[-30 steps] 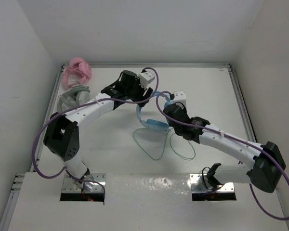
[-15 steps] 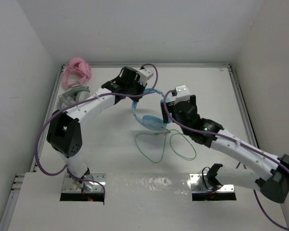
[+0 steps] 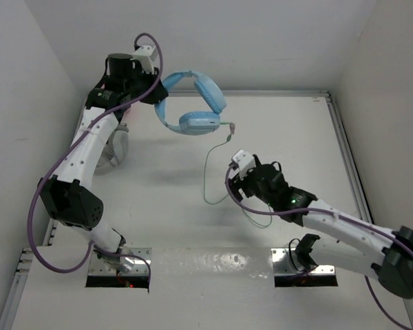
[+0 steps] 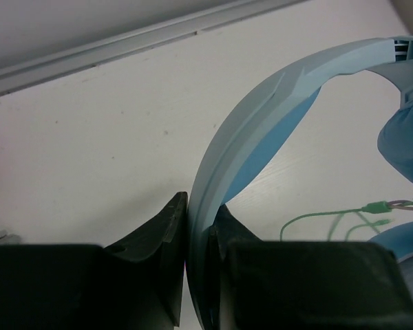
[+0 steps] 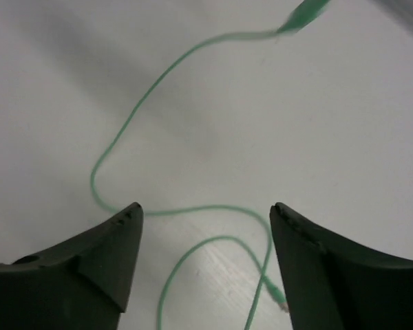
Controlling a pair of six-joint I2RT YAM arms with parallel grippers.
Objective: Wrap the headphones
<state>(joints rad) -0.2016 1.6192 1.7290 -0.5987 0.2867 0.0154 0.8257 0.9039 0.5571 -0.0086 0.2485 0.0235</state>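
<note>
While left jaws pinch headphones point(image 3: 196, 124) by curved band, thin cable point(image 3: 206, 175) dangling

We see the left claw point(image 4: 198, 207) from just behind its two dark fingers point(image 4: 155, 244), which are pressed together on the light blue headband point(image 4: 261, 110) of the headphones point(image 4: 344, 62). No gap shows on either side of the band. From the grip, the headband sweeps up and to the right in a wide arc. A blue padded ear cup point(image 4: 407, 137) sits at the right edge, partly cut off. Below it, the thin pale green cable point(image 4: 316, 223) loops over the white counter point(image 4: 89, 151). Along the top, a grey rail point(image 4: 124, 48) borders the counter beneath a pale wall point(image 4: 69, 20).
</note>
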